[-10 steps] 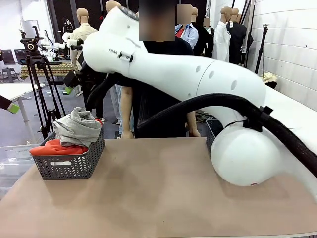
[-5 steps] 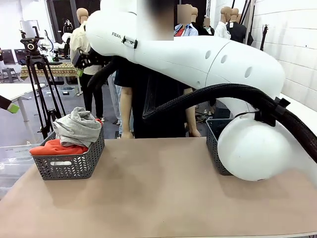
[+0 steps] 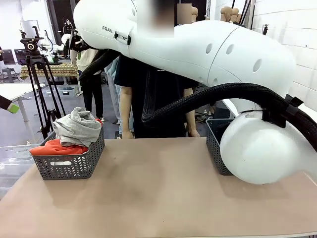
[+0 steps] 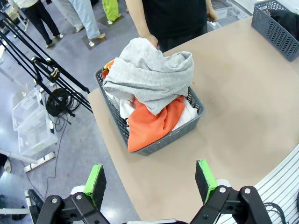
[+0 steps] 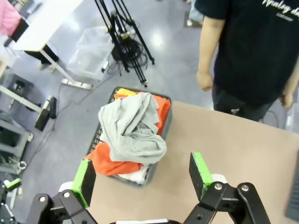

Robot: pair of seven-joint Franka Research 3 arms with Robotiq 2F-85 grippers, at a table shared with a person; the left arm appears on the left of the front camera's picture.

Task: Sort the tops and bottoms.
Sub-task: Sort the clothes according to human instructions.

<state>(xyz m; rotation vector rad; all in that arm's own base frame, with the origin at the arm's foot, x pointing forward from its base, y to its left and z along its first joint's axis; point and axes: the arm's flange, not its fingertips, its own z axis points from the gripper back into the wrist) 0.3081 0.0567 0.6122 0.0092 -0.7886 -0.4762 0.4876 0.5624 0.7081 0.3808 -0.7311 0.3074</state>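
My left claw (image 4: 152,181) wide, my right claw (image 5: 142,176) wide, both empty. Left wrist reveals white tee (image 4: 125,108) under grey top (image 4: 149,77), orange top (image 4: 152,123); two baskets (image 3: 69,166) (image 3: 214,144).

The right arm (image 3: 198,44) reads "FRANKA".

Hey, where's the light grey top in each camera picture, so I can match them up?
Front view: the light grey top sits heaped on the pile at picture left.
Left wrist view: it lies upper centre.
Right wrist view: it lies left of centre.
Shared landmark: the grey basket holding it, with the orange top underneath.
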